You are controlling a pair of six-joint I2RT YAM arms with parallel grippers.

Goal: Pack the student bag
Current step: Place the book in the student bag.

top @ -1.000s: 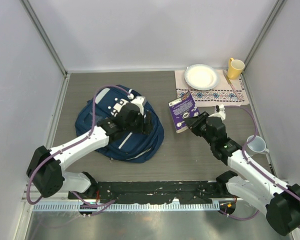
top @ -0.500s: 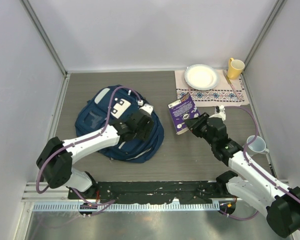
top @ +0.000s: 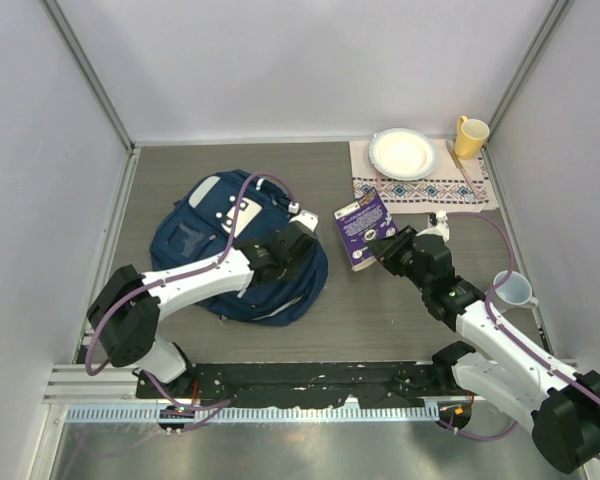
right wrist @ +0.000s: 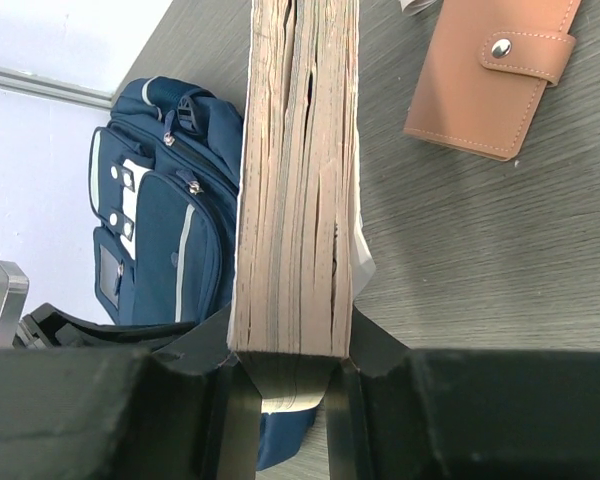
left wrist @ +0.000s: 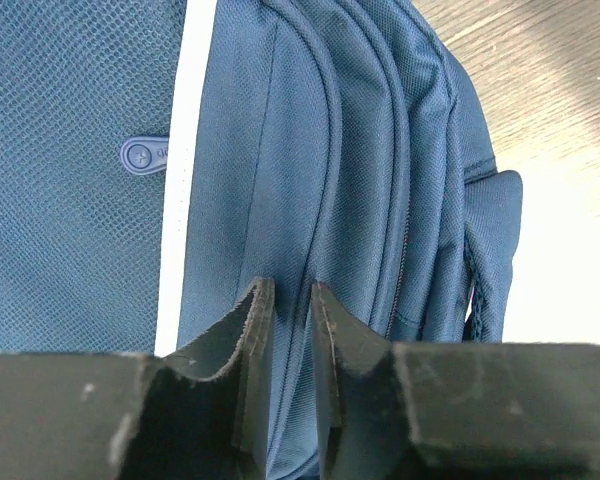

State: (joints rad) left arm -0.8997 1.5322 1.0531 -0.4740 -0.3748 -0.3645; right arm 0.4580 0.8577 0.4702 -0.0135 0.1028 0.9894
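One purple book (top: 365, 222) clamped tight in the right gripper (right wrist: 293, 340); left gripper (left wrist: 290, 330) jaws nearly together over a seam of the navy backpack (left wrist: 90, 120), grip unclear; its inside hidden.

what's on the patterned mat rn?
A white plate sits on the patterned mat, a thin pinkish stick along its right side. Yellow mug at the far right corner: on the cloth or just off, can't tell. Whatever lies under the plate is hidden.
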